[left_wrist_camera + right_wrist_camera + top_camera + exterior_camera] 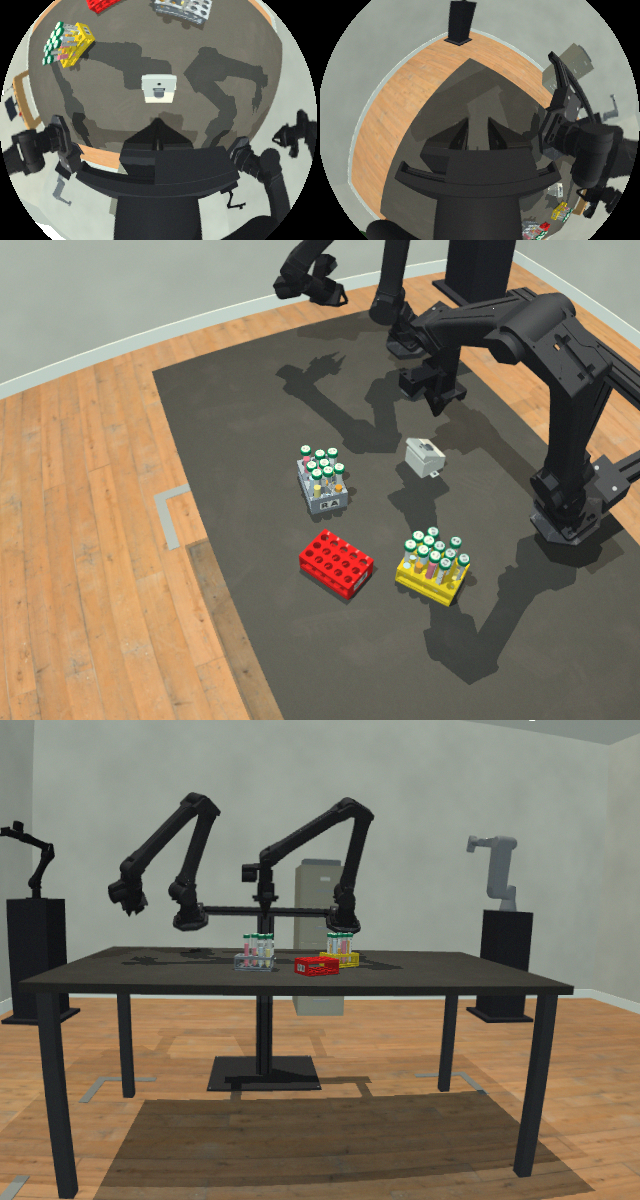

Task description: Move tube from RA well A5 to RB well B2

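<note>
The yellow rack RB (pixel 436 572) holds several capped tubes too and shows in the left wrist view (pixel 67 43). The grey DONE box (pixel 424 457) stands between the racks and the arm bases. My left gripper (pixel 436 406) is shut and empty, hanging above and a little behind the DONE box (pixel 159 88). My right gripper (pixel 336 294) is raised high off the mat's far corner, its fingers apart with nothing between them.
An empty red rack (pixel 336 562) lies between RA and RB at the front; it also shows in the exterior view (pixel 316 965). The left arm's base (pixel 563 519) stands at the mat's right edge.
</note>
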